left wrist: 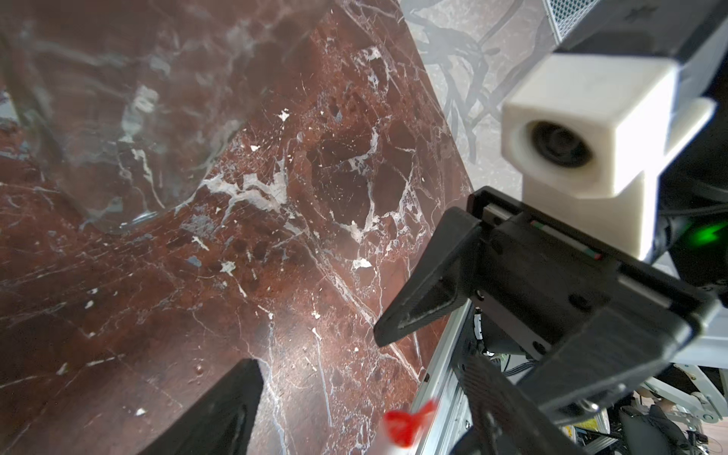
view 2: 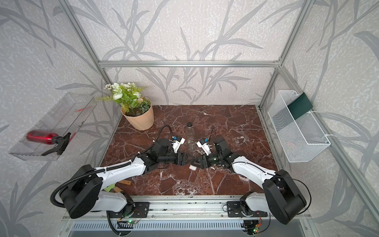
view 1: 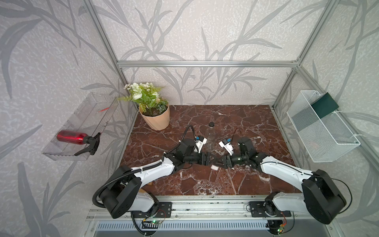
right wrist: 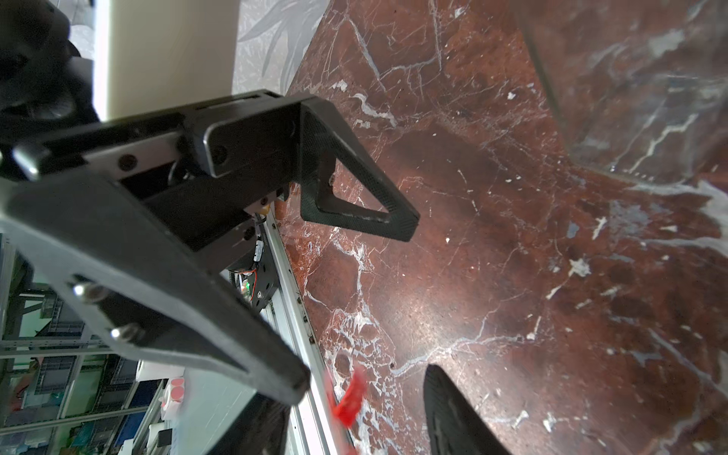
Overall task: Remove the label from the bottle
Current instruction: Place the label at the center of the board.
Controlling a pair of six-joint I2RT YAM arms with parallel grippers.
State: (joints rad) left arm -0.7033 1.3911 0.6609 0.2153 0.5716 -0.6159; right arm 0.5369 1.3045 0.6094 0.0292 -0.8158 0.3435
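The left gripper (view 1: 209, 160) and right gripper (view 1: 218, 163) meet before the upright bottle (view 1: 210, 136)
Both gape open; the label (view 1: 214, 167) (small, white) sits at their tips, off the bottle.

We see the left gripper (view 1: 207, 159) and the right gripper (view 1: 221, 162) facing each other mid-table (view 1: 246, 127), fingertips nearly meeting. The label (view 1: 214, 167) sits at those tips, between the two sets, on the near side. Just behind the fingertips the bottle (view 1: 210, 136) stands upright on the table. Farther behind and left of the left fingers, the plant pot (view 1: 155, 121) is in the far corner. Well left of the fingers, the spray bottle (view 1: 69, 137) lies in the wall tray (view 1: 67, 156); well right of them hangs the basket (view 1: 328, 141).
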